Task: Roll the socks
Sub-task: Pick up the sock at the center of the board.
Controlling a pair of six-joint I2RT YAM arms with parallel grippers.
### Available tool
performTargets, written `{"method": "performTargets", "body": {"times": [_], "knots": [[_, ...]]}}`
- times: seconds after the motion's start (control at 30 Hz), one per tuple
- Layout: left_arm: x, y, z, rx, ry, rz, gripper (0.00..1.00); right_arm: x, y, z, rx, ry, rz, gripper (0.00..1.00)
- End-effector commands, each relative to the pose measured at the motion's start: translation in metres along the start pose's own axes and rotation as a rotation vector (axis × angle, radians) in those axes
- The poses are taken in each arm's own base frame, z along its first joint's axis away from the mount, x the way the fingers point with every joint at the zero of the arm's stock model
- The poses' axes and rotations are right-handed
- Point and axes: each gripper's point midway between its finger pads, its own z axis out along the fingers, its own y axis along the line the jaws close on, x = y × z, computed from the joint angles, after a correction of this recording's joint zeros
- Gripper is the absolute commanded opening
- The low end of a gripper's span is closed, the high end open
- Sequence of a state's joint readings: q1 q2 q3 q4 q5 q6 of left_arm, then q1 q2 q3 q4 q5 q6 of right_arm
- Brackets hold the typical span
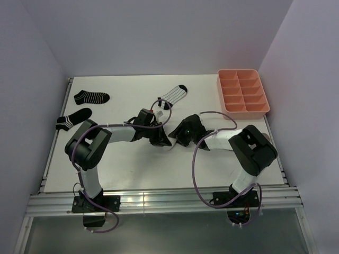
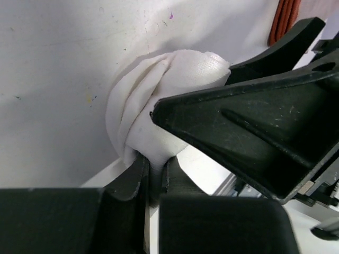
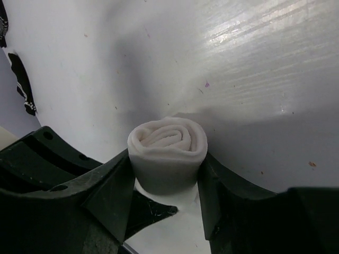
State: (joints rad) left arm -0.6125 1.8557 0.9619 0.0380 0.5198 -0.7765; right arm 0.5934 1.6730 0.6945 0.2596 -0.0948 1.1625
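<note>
A plain white sock (image 3: pixel 168 148), wound into a tight roll, stands on end on the table in the right wrist view. My right gripper (image 3: pixel 165 163) has a finger pressed against each side of the roll. My left gripper (image 2: pixel 154 174) is shut on a fold at the roll's edge, with the white sock (image 2: pixel 159 95) bulging above its fingers. From above, the left gripper (image 1: pixel 161 138) and the right gripper (image 1: pixel 180 137) meet at mid-table and hide the roll. A white thin-striped sock (image 1: pixel 173 96) with black toe lies flat behind them. Two black striped socks (image 1: pixel 91 97) (image 1: pixel 74 118) lie at the far left.
A salmon divided tray (image 1: pixel 238 71) sits at the back right corner. White walls close in the table on the left, back and right. The right gripper's black finger (image 2: pixel 254 121) fills much of the left wrist view.
</note>
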Motion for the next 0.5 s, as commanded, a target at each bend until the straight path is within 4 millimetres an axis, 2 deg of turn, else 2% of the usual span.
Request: {"method": "performTargets", "body": {"times": [0.0,0.03,0.07,0.17,0.23,0.27,0.33,0.43,0.47], "knots": [[0.038,0.03,0.01,-0.067,0.134,-0.089,0.01,0.0,0.0,0.008,0.029,0.005,-0.016,0.54],[0.039,0.031,0.01,-0.066,0.137,-0.098,0.01,-0.001,0.002,0.008,0.033,0.005,-0.025,0.52],[0.039,0.031,0.012,-0.06,0.142,-0.1,0.01,-0.001,-0.001,0.009,0.051,0.01,-0.03,0.42],[0.044,0.032,0.014,-0.047,0.164,-0.116,0.01,-0.001,0.002,0.008,0.048,0.014,-0.055,0.28],[0.043,0.031,0.015,-0.025,0.165,-0.125,0.01,0.001,0.005,0.007,0.037,0.029,-0.067,0.21],[0.045,0.033,0.015,-0.024,0.17,-0.133,0.01,0.001,0.004,0.007,0.038,0.034,-0.076,0.11],[0.043,0.037,0.015,-0.017,0.167,-0.152,0.01,-0.001,0.004,0.005,0.046,0.026,-0.105,0.01],[0.041,0.042,0.011,-0.018,0.148,-0.167,0.11,-0.006,-0.002,-0.002,0.098,0.01,-0.15,0.0],[0.041,0.044,0.01,-0.026,0.142,-0.167,0.21,-0.009,-0.002,-0.004,0.112,0.0,-0.162,0.0]]}}
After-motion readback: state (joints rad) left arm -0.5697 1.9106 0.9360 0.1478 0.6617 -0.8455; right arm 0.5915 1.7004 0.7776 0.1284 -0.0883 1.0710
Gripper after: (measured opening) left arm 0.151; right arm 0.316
